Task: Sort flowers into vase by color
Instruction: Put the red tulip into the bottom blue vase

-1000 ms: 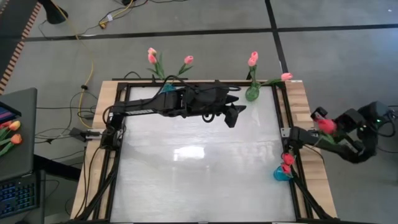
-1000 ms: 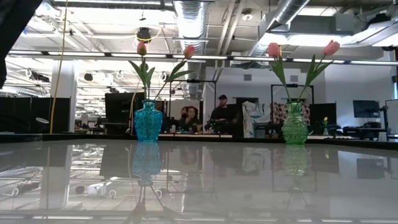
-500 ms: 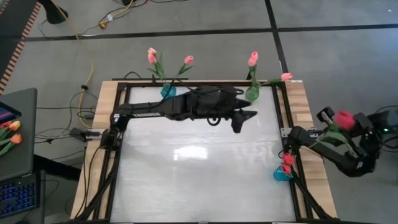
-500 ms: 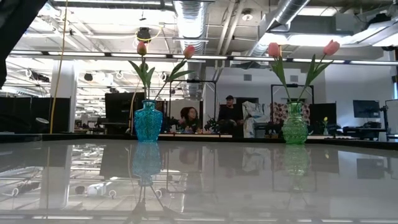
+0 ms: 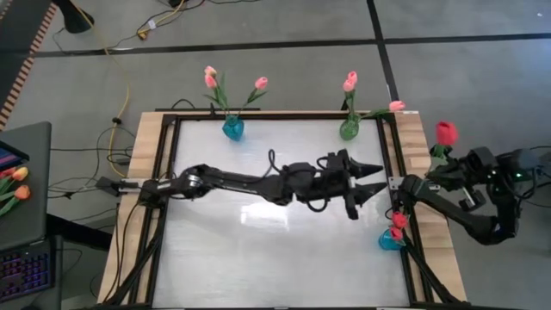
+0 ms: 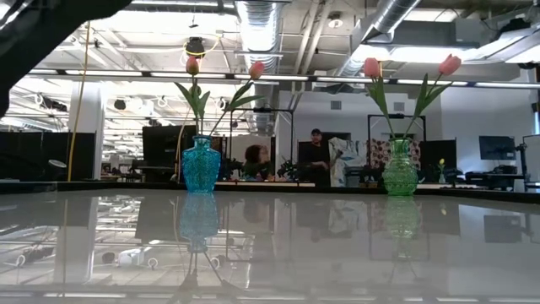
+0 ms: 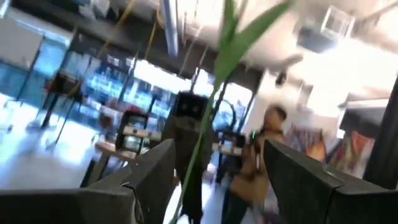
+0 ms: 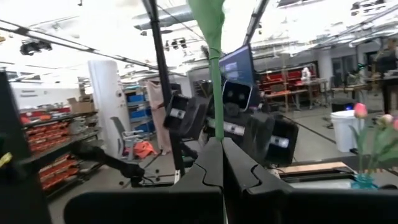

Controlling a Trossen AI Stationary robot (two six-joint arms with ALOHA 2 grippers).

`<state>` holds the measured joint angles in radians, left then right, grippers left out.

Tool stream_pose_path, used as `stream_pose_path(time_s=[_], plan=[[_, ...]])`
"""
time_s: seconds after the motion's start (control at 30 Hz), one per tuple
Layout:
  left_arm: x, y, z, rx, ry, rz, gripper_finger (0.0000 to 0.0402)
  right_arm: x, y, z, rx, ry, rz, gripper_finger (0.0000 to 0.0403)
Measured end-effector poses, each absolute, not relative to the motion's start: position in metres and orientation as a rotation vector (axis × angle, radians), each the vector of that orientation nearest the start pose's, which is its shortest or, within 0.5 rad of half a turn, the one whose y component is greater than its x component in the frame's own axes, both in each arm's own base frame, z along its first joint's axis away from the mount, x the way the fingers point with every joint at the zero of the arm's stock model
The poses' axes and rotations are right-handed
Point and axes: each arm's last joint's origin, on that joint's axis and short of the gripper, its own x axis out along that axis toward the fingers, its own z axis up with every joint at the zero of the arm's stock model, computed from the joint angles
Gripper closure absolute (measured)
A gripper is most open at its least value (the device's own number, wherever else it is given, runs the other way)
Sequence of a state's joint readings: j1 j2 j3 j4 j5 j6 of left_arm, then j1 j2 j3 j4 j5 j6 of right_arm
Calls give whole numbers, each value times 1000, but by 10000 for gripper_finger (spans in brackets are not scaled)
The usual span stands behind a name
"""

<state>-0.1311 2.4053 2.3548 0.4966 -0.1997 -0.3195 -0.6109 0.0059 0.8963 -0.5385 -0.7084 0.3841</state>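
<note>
My right gripper is beyond the table's right edge, shut on a red tulip whose stem rises from the fingers. My left gripper reaches across the table toward it, open. Its fingers stop short of that stem without touching it. Several pink tulips stand in a blue vase and a green vase at the far edge. Red tulips stand in a second blue vase at the right edge. My right gripper pinches the red tulip's green stem between its two shut fingers, well below the bud. The fingers lie across the stem. The tulip is lifted clear and stands roughly upright above the fingers, with a leaf showing higher up.
Black frame rails run along the table's edges. A desk with a laptop and orange-and-yellow tulips is off to the left. In the low view the blue vase and green vase stand at the far edge, with people in the room behind.
My left arm has swung from beside the green vase at the far edge toward the table's right edge and a little nearer, now pointing at the right gripper. My right gripper has turned and carried the red tulip, whose bud now stands farther toward the far side.
</note>
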Motion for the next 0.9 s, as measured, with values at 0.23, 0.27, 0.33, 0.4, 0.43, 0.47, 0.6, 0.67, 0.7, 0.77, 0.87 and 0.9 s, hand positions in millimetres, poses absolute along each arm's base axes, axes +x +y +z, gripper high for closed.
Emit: stream_pose_path(time_s=[0.23,0.27,0.33,0.4,0.43,0.47,0.6,0.67,0.7,0.77,0.87,0.9], plan=[[553,-66,353,-385,-449,47,168,-21,39,358,174,-224,75,386],[554,-65,353,-372,-448,52,168,-17,36,356,182,-212,64,386],[554,-62,353,-353,-444,61,168,-9,31,351,201,-185,45,386],[555,-57,353,-348,-433,78,168,-3,26,348,211,-164,29,386],[556,-55,352,-354,-418,98,168,-1,24,347,211,-158,24,386],[556,-53,351,-363,-402,124,168,1,23,346,208,-155,20,386],[558,-44,348,-379,-384,173,168,4,21,347,202,-143,20,386],[558,-39,349,-376,-389,177,168,6,20,347,202,-134,21,386],[558,-36,349,-376,-391,180,168,7,19,347,205,-128,21,386],[558,-32,349,-372,-389,173,168,10,16,347,212,-110,19,386],[559,-23,348,-373,-375,160,168,17,10,347,213,-81,13,386],[560,-20,347,-380,-368,166,168,19,8,347,211,-71,12,386]])
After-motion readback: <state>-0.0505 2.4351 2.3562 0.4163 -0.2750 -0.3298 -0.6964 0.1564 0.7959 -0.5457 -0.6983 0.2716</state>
